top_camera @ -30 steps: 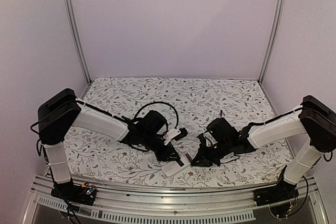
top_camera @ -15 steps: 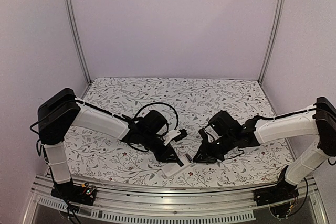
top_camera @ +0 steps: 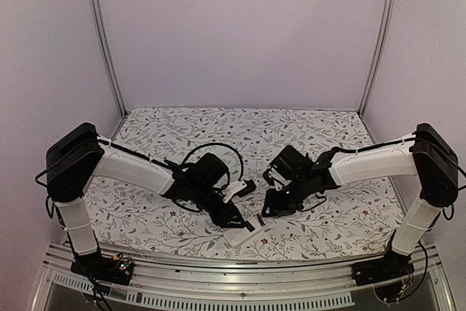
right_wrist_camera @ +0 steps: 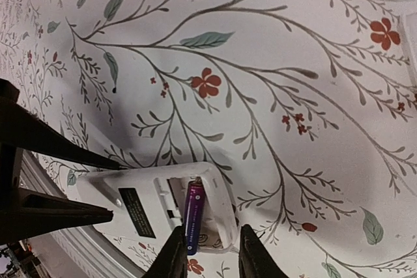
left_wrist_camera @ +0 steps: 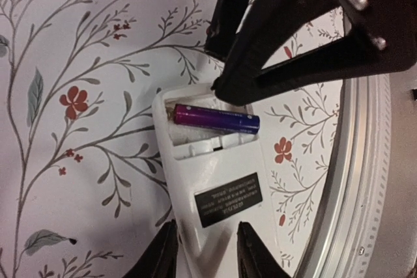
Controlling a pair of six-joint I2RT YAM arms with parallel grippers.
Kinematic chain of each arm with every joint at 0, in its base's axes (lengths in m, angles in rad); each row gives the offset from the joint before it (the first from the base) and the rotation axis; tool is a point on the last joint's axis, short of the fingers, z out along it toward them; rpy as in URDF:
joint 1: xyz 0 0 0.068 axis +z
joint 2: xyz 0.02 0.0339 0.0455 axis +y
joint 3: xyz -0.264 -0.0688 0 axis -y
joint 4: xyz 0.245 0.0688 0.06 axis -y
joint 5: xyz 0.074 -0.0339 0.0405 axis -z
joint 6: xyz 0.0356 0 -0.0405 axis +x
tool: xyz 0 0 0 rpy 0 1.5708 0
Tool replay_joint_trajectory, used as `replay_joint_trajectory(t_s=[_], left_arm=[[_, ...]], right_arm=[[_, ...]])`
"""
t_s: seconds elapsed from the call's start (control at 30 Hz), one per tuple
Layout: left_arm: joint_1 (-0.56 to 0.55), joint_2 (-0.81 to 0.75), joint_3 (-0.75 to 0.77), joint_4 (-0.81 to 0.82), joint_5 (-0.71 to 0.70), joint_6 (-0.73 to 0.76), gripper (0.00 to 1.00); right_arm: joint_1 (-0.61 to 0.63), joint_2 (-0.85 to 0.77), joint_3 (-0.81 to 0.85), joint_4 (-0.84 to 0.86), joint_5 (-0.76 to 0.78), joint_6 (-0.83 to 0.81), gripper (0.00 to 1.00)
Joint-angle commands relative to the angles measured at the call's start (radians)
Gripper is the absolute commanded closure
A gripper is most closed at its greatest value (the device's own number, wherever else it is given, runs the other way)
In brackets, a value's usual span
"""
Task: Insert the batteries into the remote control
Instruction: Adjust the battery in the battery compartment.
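Top external, arms: both reach toward the middle of the table (top_camera: 145, 213) at its near edge. The left gripper (top_camera: 237, 218) and the right gripper (top_camera: 271, 207) are near each other, just above the remote control (top_camera: 240, 237).
Top external, batteries: one shows as a small dark bar in the remote's open compartment.
Left wrist, remote control: it lies back up on the flowered cloth, with the cover off and the compartment (left_wrist_camera: 195, 136) open.
Left wrist, battery: one battery (left_wrist_camera: 215, 118) lies askew over the far slot. The slot beside it looks empty.
Left wrist, left gripper: its fingers are open at the remote's narrow end, one over its face, and do not grip the remote.
Left wrist, right gripper: its dark tips are at the end of the compartment, just beside the battery.
Right wrist, right gripper: the fingers are parted wider than the battery and grip nothing. They hover over the battery's end.
Step in hand: the first battery lies askew, not yet seated. I cannot see the second one in any view.
Next move: I judge that the right arm must seat the first battery, then fetch the second battery and lay it along the empty slot, while the left arm braces the remote.
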Motion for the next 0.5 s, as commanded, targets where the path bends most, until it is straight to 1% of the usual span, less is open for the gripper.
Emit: replay_joint_trajectory(t_s=[0.0,0.3,0.47], left_arm=[[0.013,-0.051,-0.029,0.019,0.010,-0.013,0.66],[0.030,-0.051,-0.035,0.021,0.014,-0.019,0.64],[0.033,-0.059,-0.044,0.026,0.007,-0.023,0.64]], right_arm=[[0.014,0.024,0.031,-0.031,0.047,-0.070,0.70],[0.028,0.102,0.077,-0.026,0.047,-0.107,0.65],[0.031,0.134,0.087,-0.021,0.052,-0.109,0.66]])
